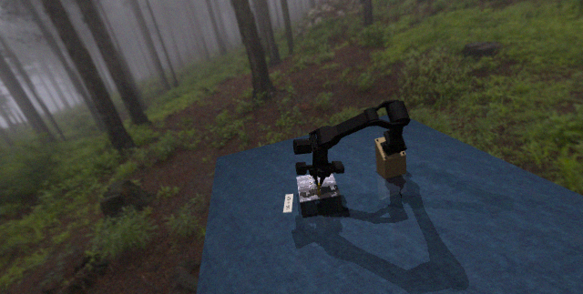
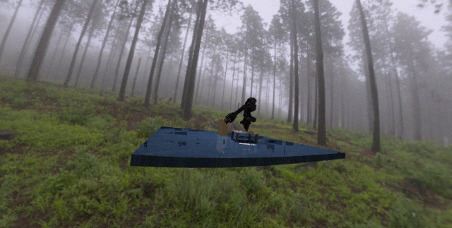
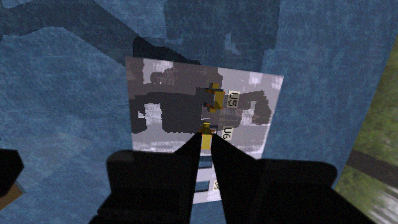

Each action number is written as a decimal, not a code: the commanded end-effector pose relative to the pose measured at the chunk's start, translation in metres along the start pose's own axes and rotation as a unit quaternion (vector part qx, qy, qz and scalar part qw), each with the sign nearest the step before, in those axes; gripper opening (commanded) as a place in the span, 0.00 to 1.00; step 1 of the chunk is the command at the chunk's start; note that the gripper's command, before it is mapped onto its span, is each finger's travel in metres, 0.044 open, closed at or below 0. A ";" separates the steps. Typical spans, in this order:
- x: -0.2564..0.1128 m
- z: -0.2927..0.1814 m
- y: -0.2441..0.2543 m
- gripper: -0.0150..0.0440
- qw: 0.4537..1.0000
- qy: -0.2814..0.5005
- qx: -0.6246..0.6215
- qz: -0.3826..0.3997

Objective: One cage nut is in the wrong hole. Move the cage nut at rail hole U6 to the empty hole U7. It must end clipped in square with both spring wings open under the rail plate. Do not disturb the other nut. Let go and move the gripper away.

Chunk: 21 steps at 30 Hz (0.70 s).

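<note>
The pale rail plate (image 1: 304, 183) (image 3: 245, 77) stands raised on the table, with a column of square holes. My gripper (image 1: 320, 185) (image 2: 246, 130) (image 3: 205, 136) points down over it and is shut on a yellow cage nut (image 1: 319, 189) (image 3: 206, 142), beside the U6 label (image 3: 227, 133). Whether this nut's wings are in the hole or above it cannot be told. The other cage nut (image 3: 216, 99) sits beside the U5 label (image 3: 233, 99). Below the fingertips in the wrist view an empty hole (image 3: 205, 161) shows in the U7 position, its label hidden, and another empty hole (image 3: 202, 186) lies beyond.
A tan block (image 1: 391, 165) (image 2: 222, 128) stands on the blue table (image 1: 255, 239) (image 2: 169, 150), close to the arm's base. A small white label card (image 1: 288, 203) lies to the left of the rail plate in the top view. The arm's shadow falls across the plate.
</note>
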State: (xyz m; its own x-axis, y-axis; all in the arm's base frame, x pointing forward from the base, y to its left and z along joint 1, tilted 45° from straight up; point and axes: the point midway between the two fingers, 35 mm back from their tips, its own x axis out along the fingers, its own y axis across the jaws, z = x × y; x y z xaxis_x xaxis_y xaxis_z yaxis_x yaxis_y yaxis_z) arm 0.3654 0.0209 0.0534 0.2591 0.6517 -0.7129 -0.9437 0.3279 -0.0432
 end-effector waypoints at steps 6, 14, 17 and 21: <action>0.000 -0.001 0.002 0.30 1.000 0.002 0.003 -0.008; 0.000 -0.001 0.002 0.30 1.000 0.002 0.003 -0.012; 0.000 -0.001 0.002 0.30 1.000 0.002 0.003 -0.013; 0.000 -0.001 0.002 0.30 1.000 0.002 0.003 -0.017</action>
State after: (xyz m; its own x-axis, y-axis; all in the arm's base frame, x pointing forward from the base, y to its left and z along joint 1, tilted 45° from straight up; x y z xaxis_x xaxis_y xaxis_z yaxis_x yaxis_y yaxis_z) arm 0.3643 0.0213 0.0536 0.2859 0.6419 -0.7115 -0.9358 0.3467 -0.0633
